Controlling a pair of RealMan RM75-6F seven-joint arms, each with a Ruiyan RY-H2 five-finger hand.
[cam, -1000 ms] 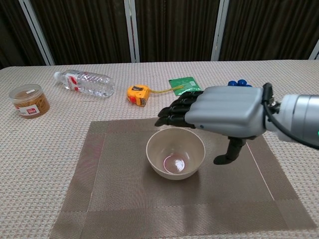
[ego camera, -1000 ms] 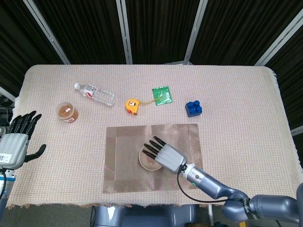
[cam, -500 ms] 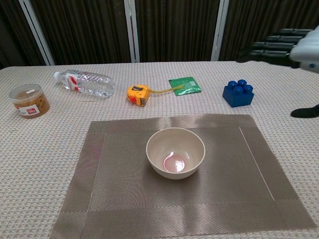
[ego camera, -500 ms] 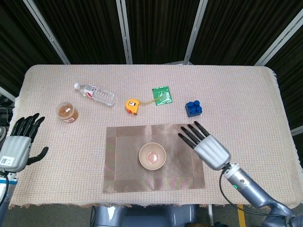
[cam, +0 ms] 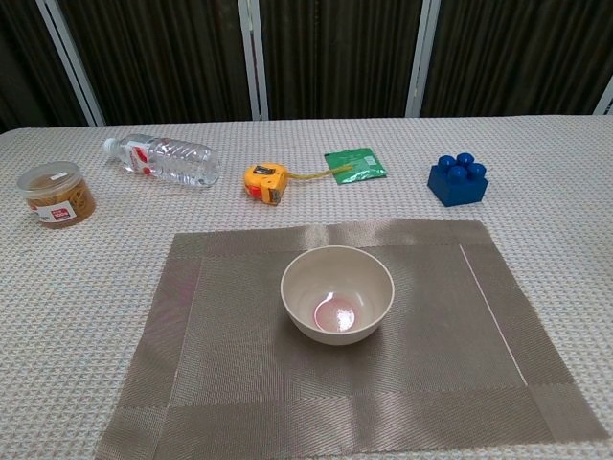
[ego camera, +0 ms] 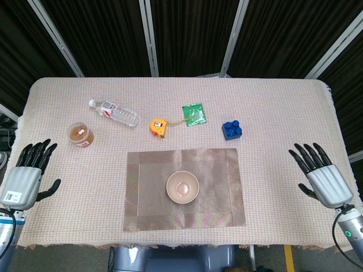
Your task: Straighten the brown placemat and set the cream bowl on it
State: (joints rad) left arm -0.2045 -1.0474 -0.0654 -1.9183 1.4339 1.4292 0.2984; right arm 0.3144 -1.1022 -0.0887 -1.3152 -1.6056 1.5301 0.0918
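Note:
The brown placemat (ego camera: 147, 192) (cam: 230, 383) lies square to the table's front edge. The cream bowl (ego camera: 182, 187) (cam: 336, 293) stands upright near the mat's middle, with nothing touching it. My right hand (ego camera: 322, 175) hovers by the table's right edge, far from the bowl, fingers spread and holding nothing. By the left edge my left hand (ego camera: 25, 174) is likewise spread and holds nothing. The chest view shows neither hand.
Behind the mat lie a plastic water bottle (ego camera: 114, 113), a small clear-lidded jar (ego camera: 80, 135), a yellow tape measure (ego camera: 159, 126), a green packet (ego camera: 194, 114) and a blue toy brick (ego camera: 232, 130). A woven cloth (ego camera: 283, 124) covers the table.
My right hand has pulled back from above the bowl to the table's right edge and left the chest view. The left hand has shifted slightly. Bowl and mat stay put.

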